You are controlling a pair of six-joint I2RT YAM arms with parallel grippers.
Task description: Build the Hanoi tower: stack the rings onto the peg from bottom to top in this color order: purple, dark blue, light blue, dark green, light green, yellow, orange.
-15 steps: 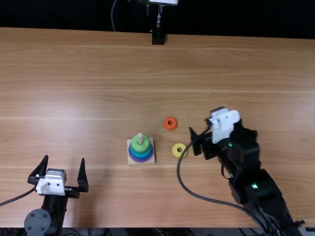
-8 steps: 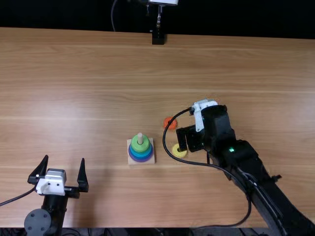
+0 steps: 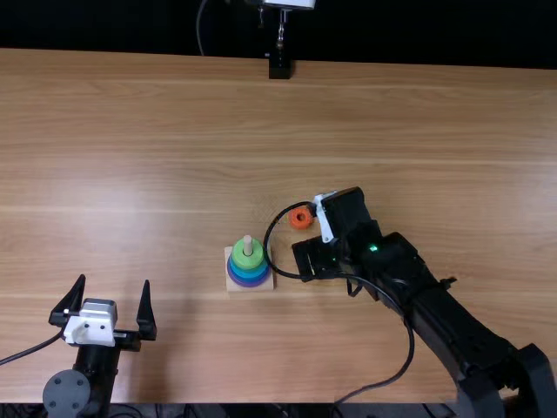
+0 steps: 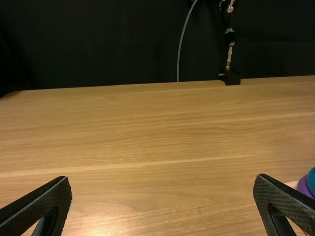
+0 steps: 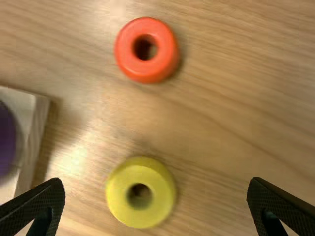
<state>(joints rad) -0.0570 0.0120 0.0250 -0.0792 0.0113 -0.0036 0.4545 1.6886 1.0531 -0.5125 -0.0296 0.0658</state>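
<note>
In the top view my right gripper (image 3: 312, 259) is over the table just right of the peg base (image 3: 263, 285). Light green is the top ring (image 3: 247, 254) on the peg (image 3: 248, 245), above blue and purple rings. The orange ring (image 3: 301, 218) lies on the table behind that gripper. From the right wrist, the yellow ring (image 5: 141, 192) lies flat between the spread fingers of my right gripper (image 5: 156, 204), with the orange ring (image 5: 147, 49) beyond. My left gripper (image 3: 106, 305) stands open at the near left, also in its wrist view (image 4: 162, 196), holding nothing.
The wooden table (image 3: 174, 157) extends around the stack. A black stand (image 3: 279, 66) is at its far edge. The right arm's cable (image 3: 383, 381) loops over the table beside the peg base.
My right gripper has moved left toward the stack, passing over the yellow ring and covering it in the top view. The left arm has kept still.
</note>
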